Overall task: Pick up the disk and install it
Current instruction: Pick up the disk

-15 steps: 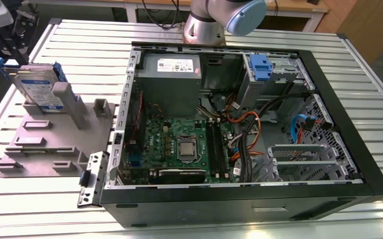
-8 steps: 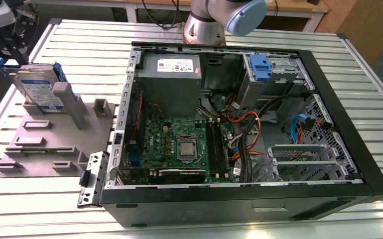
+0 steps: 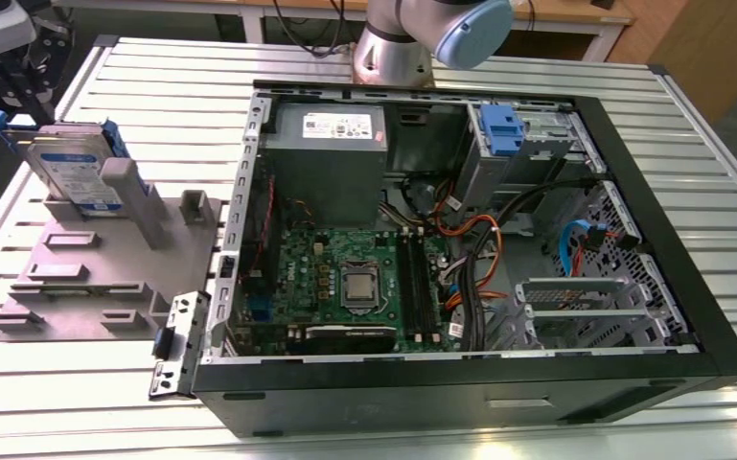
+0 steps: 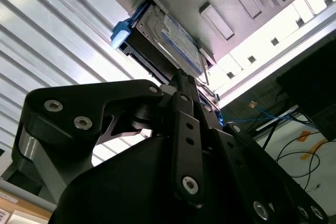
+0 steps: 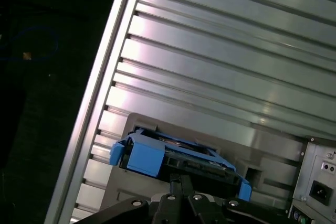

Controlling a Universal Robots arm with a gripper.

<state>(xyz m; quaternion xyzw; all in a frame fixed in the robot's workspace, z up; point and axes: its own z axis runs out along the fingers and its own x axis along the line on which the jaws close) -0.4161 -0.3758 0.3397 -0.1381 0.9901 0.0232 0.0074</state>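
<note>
1 disk [image 3: 77, 171] stands on edge in a grey fixture [image 3: 80, 259] by the table's [image 3: 74, 402] edge at the exterior view's left, beside the computer case [image 3: 471, 388]; the gripper [image 5: 181, 181], claw pinched narrow, hovers near it.

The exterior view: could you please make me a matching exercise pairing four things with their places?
Things:
1. flat silver-grey disk with blue side rails
2. bare blue plastic clip
3. grey metal box with a white sticker
4. square silver processor

Places:
A. middle of the green circuit board
B. standing on edge in the grey fixture, beside the black computer case
C. in the case's metal drive bay
D. inside the case, far corner on the exterior view's left

Pairs: 1-B, 2-C, 3-D, 4-A.
</note>
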